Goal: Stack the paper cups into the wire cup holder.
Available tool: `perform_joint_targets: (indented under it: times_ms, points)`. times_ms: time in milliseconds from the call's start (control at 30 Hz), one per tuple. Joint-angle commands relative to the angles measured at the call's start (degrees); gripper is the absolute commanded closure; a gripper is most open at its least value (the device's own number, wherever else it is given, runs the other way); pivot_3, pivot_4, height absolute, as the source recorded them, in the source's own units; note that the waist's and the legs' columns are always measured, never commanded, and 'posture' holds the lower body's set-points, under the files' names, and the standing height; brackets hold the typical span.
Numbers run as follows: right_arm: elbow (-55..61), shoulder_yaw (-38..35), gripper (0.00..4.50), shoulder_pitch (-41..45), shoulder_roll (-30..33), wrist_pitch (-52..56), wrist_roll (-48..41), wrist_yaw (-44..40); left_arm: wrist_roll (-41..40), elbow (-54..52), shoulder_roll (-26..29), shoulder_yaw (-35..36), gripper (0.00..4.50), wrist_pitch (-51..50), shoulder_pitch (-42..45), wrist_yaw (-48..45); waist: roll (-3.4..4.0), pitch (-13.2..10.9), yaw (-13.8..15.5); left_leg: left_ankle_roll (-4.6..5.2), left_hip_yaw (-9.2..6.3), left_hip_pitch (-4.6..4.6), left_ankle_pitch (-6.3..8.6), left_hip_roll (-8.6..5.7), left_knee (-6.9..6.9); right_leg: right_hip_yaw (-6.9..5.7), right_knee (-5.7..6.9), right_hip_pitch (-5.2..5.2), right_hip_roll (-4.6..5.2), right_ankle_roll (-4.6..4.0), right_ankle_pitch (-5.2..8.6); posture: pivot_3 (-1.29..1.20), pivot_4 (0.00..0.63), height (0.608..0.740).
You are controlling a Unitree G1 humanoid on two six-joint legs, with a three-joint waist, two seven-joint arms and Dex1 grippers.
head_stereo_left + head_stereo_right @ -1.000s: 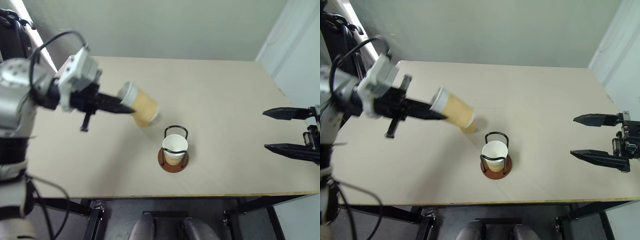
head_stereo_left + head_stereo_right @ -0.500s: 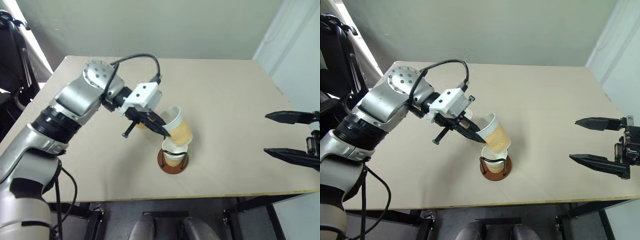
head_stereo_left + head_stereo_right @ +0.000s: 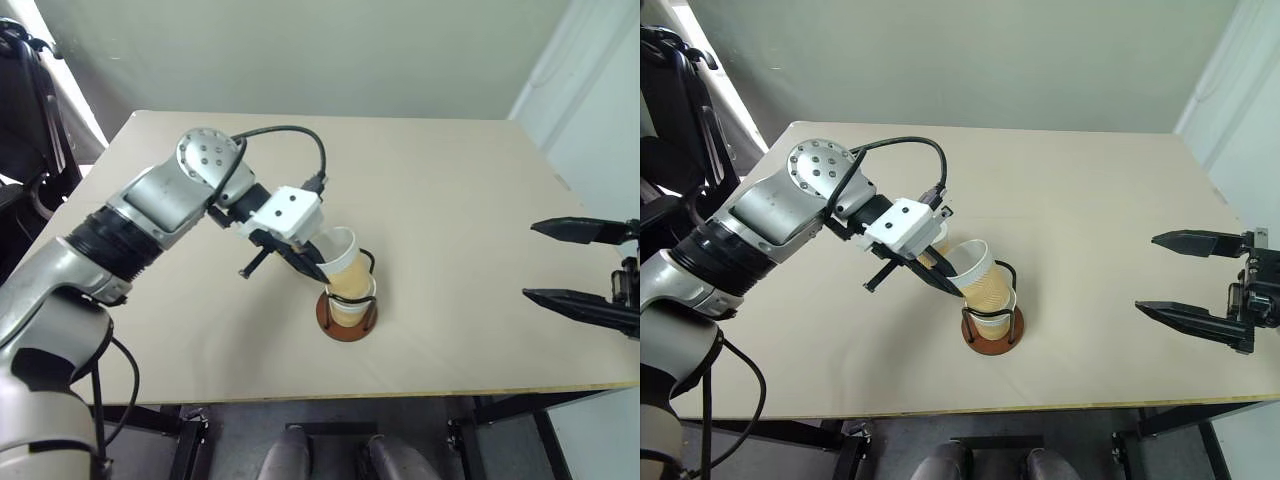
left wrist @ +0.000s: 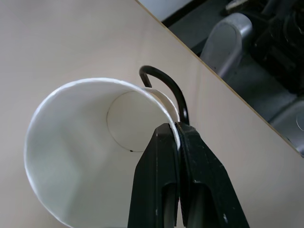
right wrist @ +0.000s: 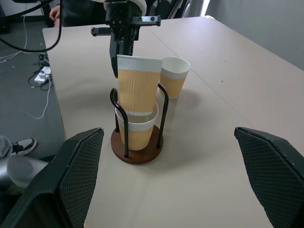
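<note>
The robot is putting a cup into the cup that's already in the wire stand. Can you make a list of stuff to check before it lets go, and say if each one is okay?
1. Left gripper shut on the rim of the ribbed tan paper cup with white inside: ok.
2. Held cup's bottom started into the same kind of cup already standing in the holder: ok.
3. Held cup pushed fully down: not ok, most of its side is above the lower rim.
4. Held cup between the black wire loops of the round reddish-brown-based holder: ok.
5. Third matching cup standing on the beige table behind the holder, clear of it: ok.
6. Right gripper open and well away to the side: ok.
</note>
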State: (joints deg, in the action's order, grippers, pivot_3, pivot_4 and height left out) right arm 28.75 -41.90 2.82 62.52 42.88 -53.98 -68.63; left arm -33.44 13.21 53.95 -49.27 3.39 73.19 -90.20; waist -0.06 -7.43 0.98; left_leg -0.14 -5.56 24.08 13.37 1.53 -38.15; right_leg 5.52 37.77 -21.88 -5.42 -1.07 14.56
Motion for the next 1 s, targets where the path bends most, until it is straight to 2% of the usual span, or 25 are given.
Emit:
perform_joint_targets:
  times_ms: [33,100,300,400,500,600,733,1000]
  points:
    - [1.1,-1.6,0.00,-0.1,0.3,-0.8,-0.9,0.2,0.9,-1.4,0.2,0.8,4.04,1.0,1.7,-2.3,0.00,0.0,0.0,0.00,0.00,0.00,0.00,-0.01,0.00,0.01,0.00,0.00,0.00,0.01,0.00,0.00,0.150,0.740]
    - [0.9,-1.6,0.00,-0.1,0.3,-0.9,-0.8,0.1,1.3,-1.2,-0.1,1.1,3.48,1.1,1.6,-2.3,0.00,0.0,0.0,0.00,0.00,0.00,0.00,-0.02,-0.01,0.04,0.00,0.00,0.00,0.01,0.01,0.00,0.150,0.740]
    - [0.5,-1.1,0.00,0.0,0.4,-1.3,-0.4,-0.1,3.2,0.9,-3.6,6.0,1.25,0.8,1.0,-2.3,0.00,0.0,0.1,0.03,0.00,0.00,0.01,-0.15,-0.02,0.26,0.02,0.01,0.00,0.15,0.08,0.00,0.150,0.740]
    - [-0.2,0.4,0.00,1.0,0.7,-1.8,0.1,0.3,3.0,8.0,-9.6,15.5,0.15,-2.2,2.2,1.6,0.00,0.0,0.2,0.12,0.01,0.01,0.07,-0.30,-0.07,0.47,0.06,0.04,0.01,0.34,0.19,0.00,0.150,0.740]
    - [-0.3,1.3,0.00,1.4,0.9,-2.1,0.4,0.4,9.4,15.9,-7.8,19.2,0.04,-5.1,2.0,1.9,0.02,0.0,-0.1,0.20,0.07,0.01,0.12,-0.34,-0.12,0.61,0.05,0.04,0.03,0.46,0.15,0.00,0.150,0.740]
    - [-0.2,1.8,0.00,1.6,0.9,-2.2,0.3,0.7,18.5,26.0,-7.6,21.8,0.04,0.4,1.1,8.7,0.15,0.1,-0.8,0.20,0.14,-0.13,0.12,-0.36,-0.09,0.77,0.06,0.01,0.02,0.49,0.16,0.00,0.150,0.740]
    - [-0.1,2.0,0.00,1.6,1.1,-2.3,0.3,0.9,24.6,34.4,-9.3,23.8,0.04,4.9,0.2,10.1,0.15,0.1,-0.6,0.21,0.13,-0.04,0.12,-0.36,-0.03,0.80,0.06,-0.07,0.03,0.57,0.21,0.00,0.150,0.740]
    - [0.7,-0.1,0.00,0.4,1.4,-1.7,0.0,0.8,32.6,39.0,-13.4,24.5,0.04,7.1,-0.4,8.3,0.12,0.0,0.5,0.69,0.15,0.30,0.40,-0.73,-0.41,0.82,0.02,-0.14,0.43,0.81,0.35,0.00,0.150,0.740]
